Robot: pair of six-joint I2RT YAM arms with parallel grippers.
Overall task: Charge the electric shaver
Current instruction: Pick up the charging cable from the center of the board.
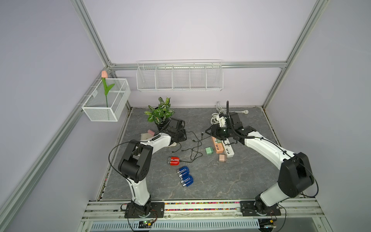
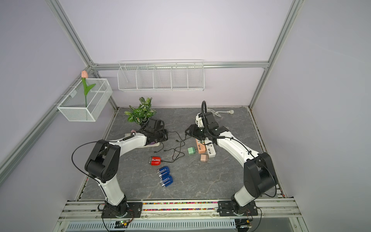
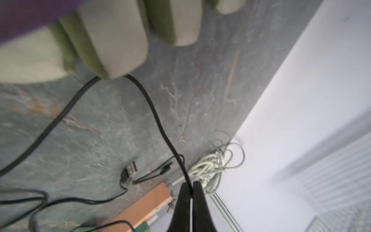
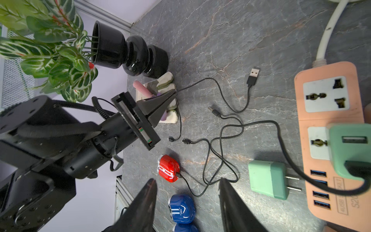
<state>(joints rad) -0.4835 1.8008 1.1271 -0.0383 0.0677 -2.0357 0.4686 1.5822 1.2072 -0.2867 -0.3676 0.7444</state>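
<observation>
Left gripper (image 3: 189, 195) clamped tight on a thin black cable (image 3: 154, 112), near the cream-and-green stand (image 3: 112, 40). Right gripper (image 4: 187, 179) has its jaws apart, holding nothing, above loose cable loops. Red shaver (image 1: 174, 160) lies on the table (image 1: 241, 180) with a cord plugged in, apart from both grippers and nearer the arm bases. Two blue shavers (image 1: 183, 171) lie near it.

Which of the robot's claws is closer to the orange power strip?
Right. The right gripper hovers open beside one end of the orange power strip; the left gripper is farther off by the plant pot, shut on a black cable.
</observation>
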